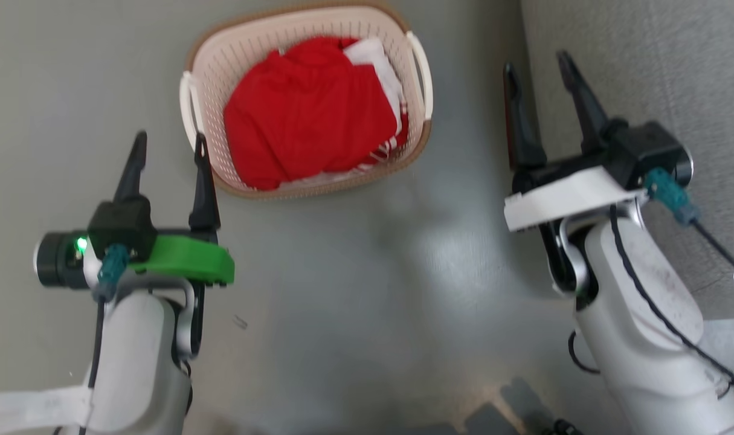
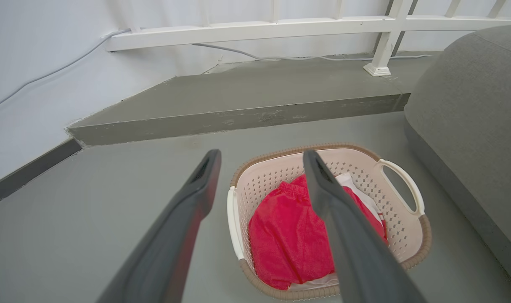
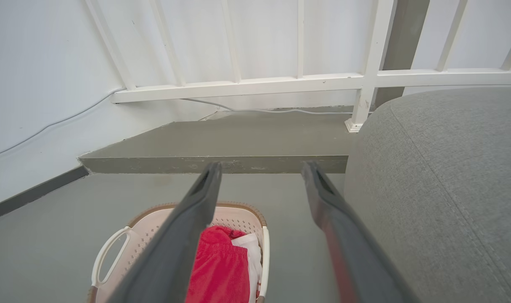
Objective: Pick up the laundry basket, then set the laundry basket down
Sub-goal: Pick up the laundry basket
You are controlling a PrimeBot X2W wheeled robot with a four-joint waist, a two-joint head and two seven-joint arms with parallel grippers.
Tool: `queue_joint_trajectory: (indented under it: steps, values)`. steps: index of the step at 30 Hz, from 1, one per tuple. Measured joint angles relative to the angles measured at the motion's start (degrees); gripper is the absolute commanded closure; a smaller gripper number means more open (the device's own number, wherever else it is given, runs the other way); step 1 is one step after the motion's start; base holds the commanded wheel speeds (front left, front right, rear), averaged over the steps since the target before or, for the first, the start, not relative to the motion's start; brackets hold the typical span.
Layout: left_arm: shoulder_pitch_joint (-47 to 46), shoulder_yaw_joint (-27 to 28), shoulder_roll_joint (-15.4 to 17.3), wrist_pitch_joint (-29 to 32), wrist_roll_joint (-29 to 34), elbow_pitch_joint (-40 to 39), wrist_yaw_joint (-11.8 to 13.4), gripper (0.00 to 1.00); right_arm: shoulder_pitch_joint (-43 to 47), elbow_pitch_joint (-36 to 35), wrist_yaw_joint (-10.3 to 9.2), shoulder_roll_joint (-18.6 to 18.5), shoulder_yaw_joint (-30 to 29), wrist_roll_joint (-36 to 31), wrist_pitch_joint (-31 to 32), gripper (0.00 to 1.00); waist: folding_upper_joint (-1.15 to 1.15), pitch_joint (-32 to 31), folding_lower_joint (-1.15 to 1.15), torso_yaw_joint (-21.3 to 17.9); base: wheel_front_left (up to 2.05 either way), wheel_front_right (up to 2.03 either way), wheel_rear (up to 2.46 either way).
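Laundry basket (image 1: 246, 45): one, held red garment (image 1: 306, 109).
Grey sofa (image 1: 644, 60): one, right of basket.
Left gripper (image 1: 170, 138), right gripper (image 1: 537, 61): two, flanked basket, fingers spread, empty.

You have a smooth grey floor (image 1: 342, 272) under everything. The laundry basket (image 1: 252, 48) sits flat and upright on it, with bare floor all around. On the right, a grey upholstered couch (image 1: 644, 72) rests on the same floor, near the basket but not touching it. Beyond the basket you can see a low grey step (image 2: 259, 90) rising from the floor. A white railing post (image 2: 377, 69) stands on the step, and a pale cable (image 2: 238, 51) trails along its back edge.
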Motion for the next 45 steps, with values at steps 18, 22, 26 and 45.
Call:
queue_joint_trajectory:
  steps: [18,22,26,45]
  values:
    - [-12.4,0.1,-0.3,0.0,0.4,3.9,0.0,0.00,-14.0,6.0,0.54,-0.3,1.2,0.0,0.0,0.00,0.00,13.5,0.00,0.4,0.00,0.00,0.00]
    - [-15.1,0.3,-0.4,-0.1,0.4,5.6,0.0,0.00,-17.5,7.5,0.55,-0.3,1.2,0.0,0.0,0.00,0.00,16.5,0.00,0.7,0.00,0.00,0.00]
    - [-18.1,0.7,-0.5,0.0,0.4,7.1,0.0,0.00,-20.9,9.0,0.55,-0.4,1.3,0.0,0.0,0.00,0.00,19.5,0.00,1.0,0.00,0.00,0.00]
    - [-28.5,2.3,-0.9,0.9,-0.7,21.3,-0.5,0.00,-30.0,23.7,0.51,-0.5,4.0,6.2,0.0,0.00,0.00,27.7,0.00,2.4,0.00,0.00,0.00]
